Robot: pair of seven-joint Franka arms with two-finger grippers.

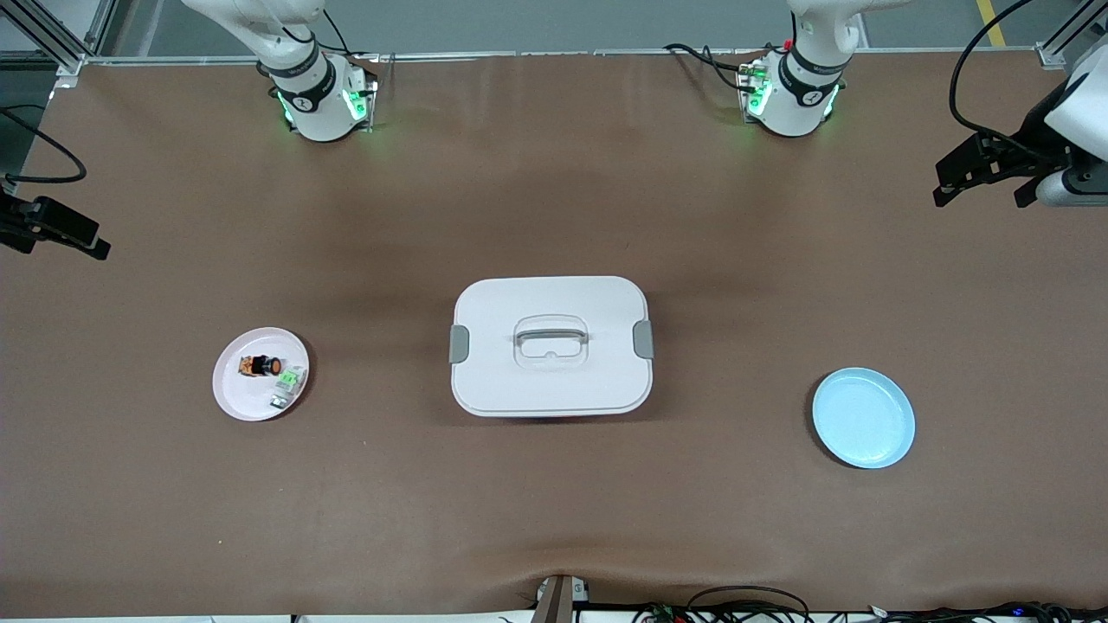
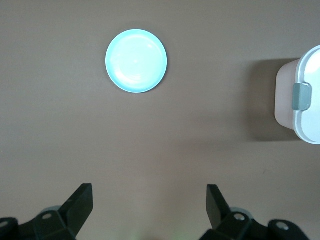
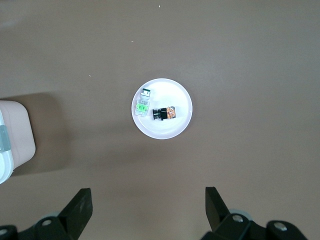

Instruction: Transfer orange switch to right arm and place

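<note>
Stubby black-and-orange orange switch (image 1: 260,365) lies on round pink plate (image 1: 234,394) beside green-and-clear part (image 1: 286,382); left gripper (image 2: 149,200) and right gripper (image 3: 148,200) hover with jaws spread, empty

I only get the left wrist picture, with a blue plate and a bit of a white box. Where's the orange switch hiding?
Observer: The orange switch lies on a pink plate toward the right arm's end of the table.
Operator: Is it alone there?
Observer: No, a small green-and-clear part lies beside it on that plate.
Operator: Is the right gripper grabbing it?
Observer: No. The right gripper hangs above that plate, fingers open, holding nothing.
</note>
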